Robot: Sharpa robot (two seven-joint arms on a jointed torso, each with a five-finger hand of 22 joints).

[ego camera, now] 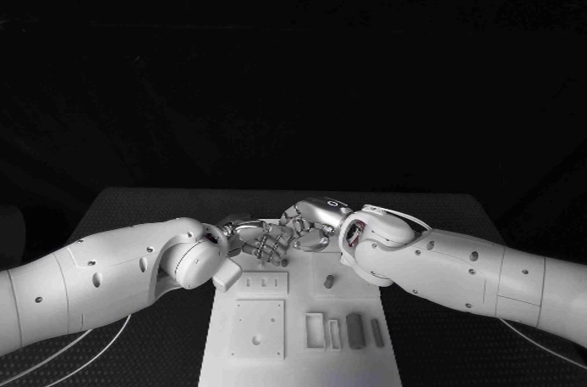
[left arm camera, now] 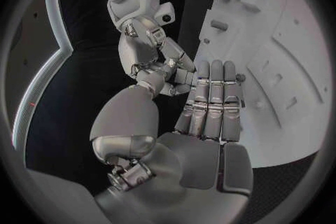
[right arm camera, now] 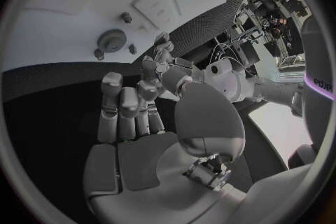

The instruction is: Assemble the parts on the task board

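The board (ego camera: pixel 299 336) is a white plate in the lower middle of the head frame, on the black desk (ego camera: pixel 147 204). It carries a square raised panel at its lower left, a smaller panel with slots above that, and several upright grey parts (ego camera: pixel 354 329) at its lower right. One small dark part (ego camera: pixel 329 280) stands alone nearer the centre.

Both arms meet over the board's far end, in the middle of the frame. The left robot hand (ego camera: pixel 259 241) has its fingers straight and close together, nothing in them. The right robot hand (ego camera: pixel 312 221) has its fingers partly curled, with its fingertips against the left hand's; whether it pinches anything there, I cannot tell. The hands and forearms hide the board's far edge.
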